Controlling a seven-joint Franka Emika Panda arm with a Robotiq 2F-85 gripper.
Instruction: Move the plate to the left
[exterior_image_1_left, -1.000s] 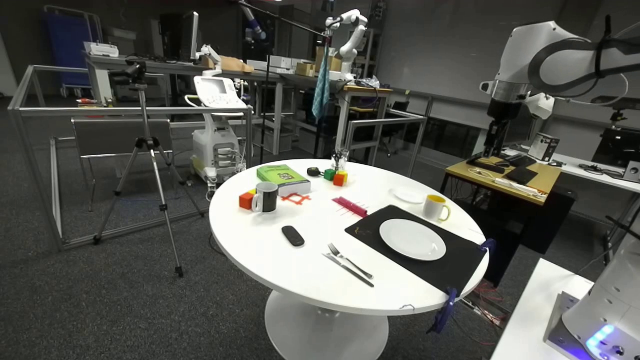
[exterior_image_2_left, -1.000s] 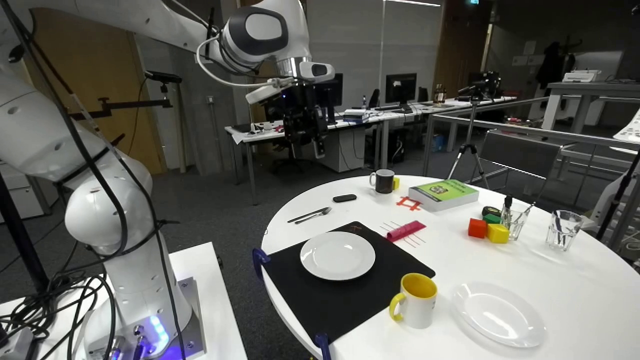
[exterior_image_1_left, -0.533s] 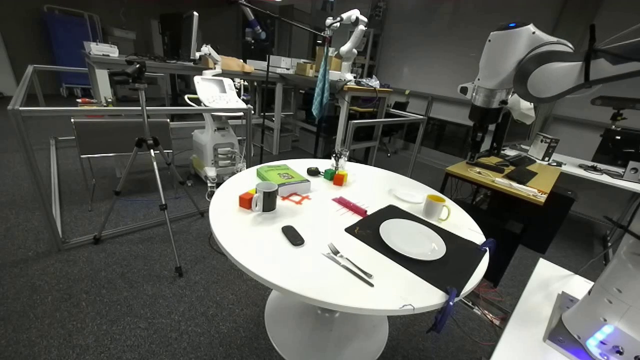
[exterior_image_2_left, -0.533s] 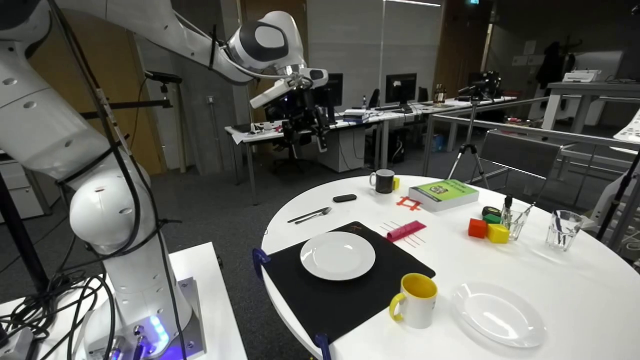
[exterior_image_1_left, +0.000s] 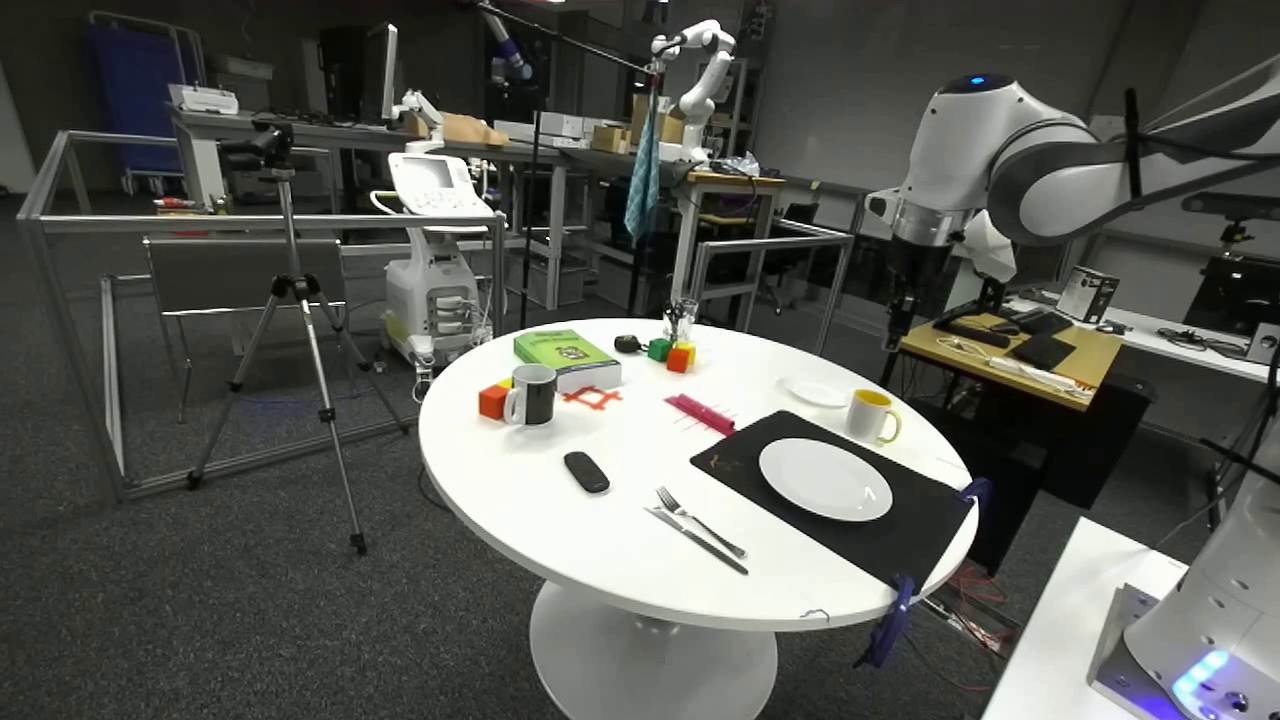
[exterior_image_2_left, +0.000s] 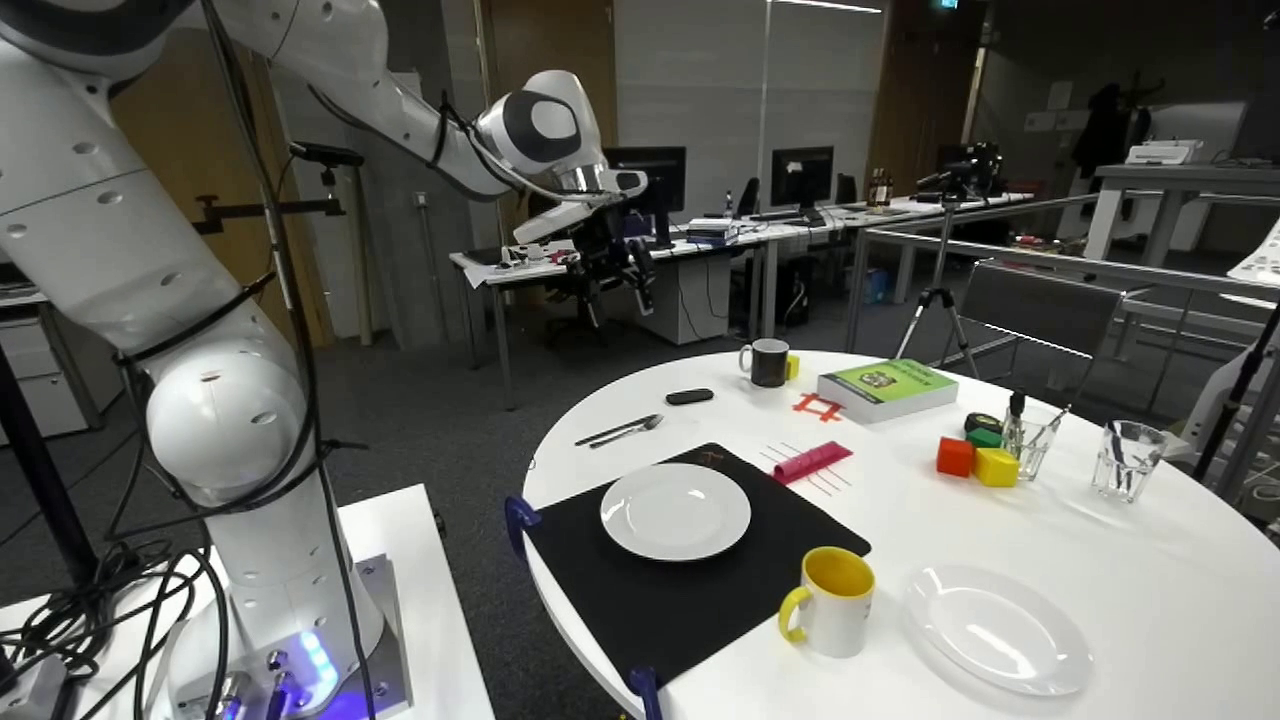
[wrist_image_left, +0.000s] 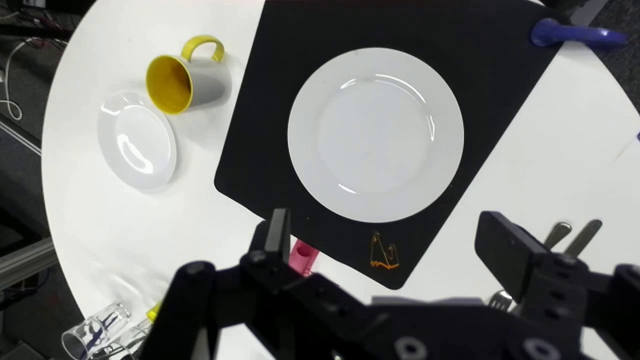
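Below the gripper (wrist_image_left: 385, 230), jaws parted, the dinner plate (wrist_image_left: 375, 135) is flanked by yellow-lined mug (wrist_image_left: 197, 82) and cutlery (wrist_image_left: 583, 238); outside, utensils (exterior_image_2_left: 1015, 408) are held in tumblers (exterior_image_2_left: 1128, 465).

In an exterior view, with 12 o'clock at the far rim, the round white tabletop (exterior_image_1_left: 640, 445) carries coloured blocks (exterior_image_1_left: 676, 359) at 12, a small plate (exterior_image_1_left: 817, 391) at 1, a yellow-lined mug (exterior_image_1_left: 864, 416) at 2, a black placemat (exterior_image_1_left: 905, 540) at 4, a fork (exterior_image_1_left: 710, 530) and knife (exterior_image_1_left: 700, 541) at 6, a dark mug (exterior_image_1_left: 537, 396) at 10, a green-covered book (exterior_image_1_left: 570, 355) at 11.
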